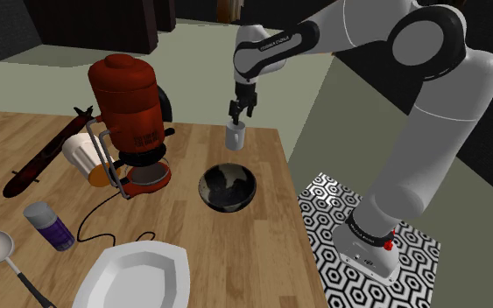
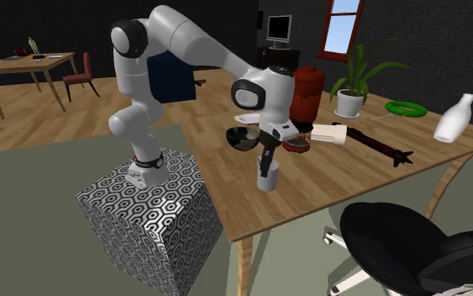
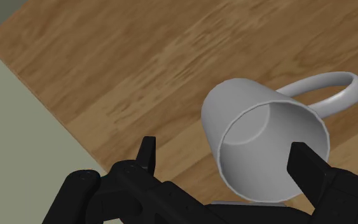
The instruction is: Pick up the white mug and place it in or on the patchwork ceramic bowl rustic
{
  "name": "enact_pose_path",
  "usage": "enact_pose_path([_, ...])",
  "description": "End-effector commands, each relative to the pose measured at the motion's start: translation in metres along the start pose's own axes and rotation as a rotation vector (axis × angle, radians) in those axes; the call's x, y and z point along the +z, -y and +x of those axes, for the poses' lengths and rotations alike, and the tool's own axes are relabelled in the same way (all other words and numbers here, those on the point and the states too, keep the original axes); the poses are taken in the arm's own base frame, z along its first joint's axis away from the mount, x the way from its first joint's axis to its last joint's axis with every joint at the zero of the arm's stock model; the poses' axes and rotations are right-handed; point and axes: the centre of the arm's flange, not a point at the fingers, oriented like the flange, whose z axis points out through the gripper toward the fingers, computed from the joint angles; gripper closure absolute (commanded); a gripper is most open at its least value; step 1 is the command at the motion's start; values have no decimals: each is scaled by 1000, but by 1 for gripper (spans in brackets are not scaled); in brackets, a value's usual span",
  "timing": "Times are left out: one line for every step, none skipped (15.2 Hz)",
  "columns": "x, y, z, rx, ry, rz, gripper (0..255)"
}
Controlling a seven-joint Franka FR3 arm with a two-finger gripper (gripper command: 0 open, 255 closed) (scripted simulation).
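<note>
The task is at its opening stage, with nothing lifted. The white mug point(image 1: 235, 135) stands upright on the tabletop point(image 1: 257, 249) near its far edge in the shoulder view, well apart from the dark, mottled bowl point(image 1: 228, 188) that sits closer to the stand. The arm point(image 1: 341, 39) hangs its jaws directly above the mug. In the wrist view they stand wide apart, one side showing against the mug's rim and the other clear of its wall, so the mug is not gripped. The approach looks done. What remains, by this judgement, is the whole of the handling: lowering, closing on the mug, lifting it, carrying it across and setting it in the bowl.
</note>
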Motion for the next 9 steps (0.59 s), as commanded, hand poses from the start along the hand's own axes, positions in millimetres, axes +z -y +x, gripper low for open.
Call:
enact_pose_path([10, 0, 3, 0, -1, -1, 0])
enact_pose_path([16, 0, 3, 0, -1, -1, 0])
enact_pose_path([21, 0, 3, 0, -1, -1, 0])
enact_pose_path([26, 0, 3, 0, -1, -1, 0])
enact_pose_path([31, 0, 3, 0, -1, -1, 0])
enact_pose_path([40, 0, 3, 0, -1, -1, 0])
enact_pose_path([40, 0, 2, 0, -1, -1, 0])
enact_pose_path([40, 0, 3, 0, -1, -1, 0])
enact_pose_path([40, 0, 3, 0, -1, -1, 0])
